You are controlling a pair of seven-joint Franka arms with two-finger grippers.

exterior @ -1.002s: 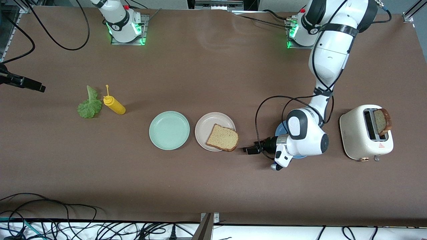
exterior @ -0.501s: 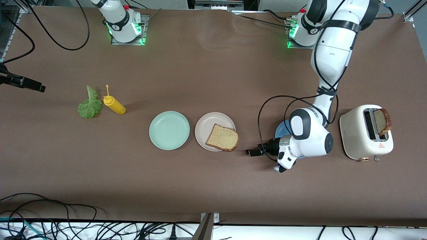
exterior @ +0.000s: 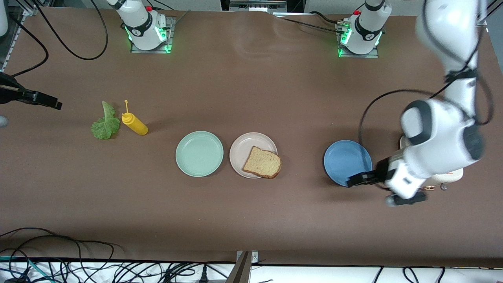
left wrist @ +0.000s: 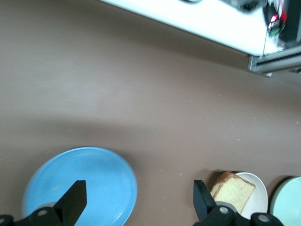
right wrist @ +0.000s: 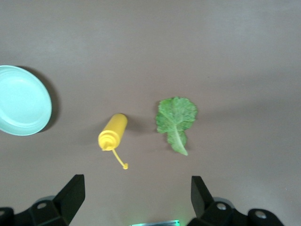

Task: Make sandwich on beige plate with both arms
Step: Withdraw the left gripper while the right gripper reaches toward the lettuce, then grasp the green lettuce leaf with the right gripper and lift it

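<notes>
I see one brown bread slice (exterior: 262,162) on the beige plate (exterior: 247,143), mid-table beside the mint-green plate (exterior: 199,153). My left gripper (exterior: 358,179), fingers apart and empty, hangs over the blue plate (exterior: 344,159), well apart from the bread. Right gripper (right wrist: 136,200), fingers spread and empty, hangs above lettuce leaf (exterior: 105,122). No legible writing.

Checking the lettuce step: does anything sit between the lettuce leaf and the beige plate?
Yes. The yellow squeeze bottle lies right beside the lettuce leaf, and the mint-green plate sits between them and the beige plate.
</notes>
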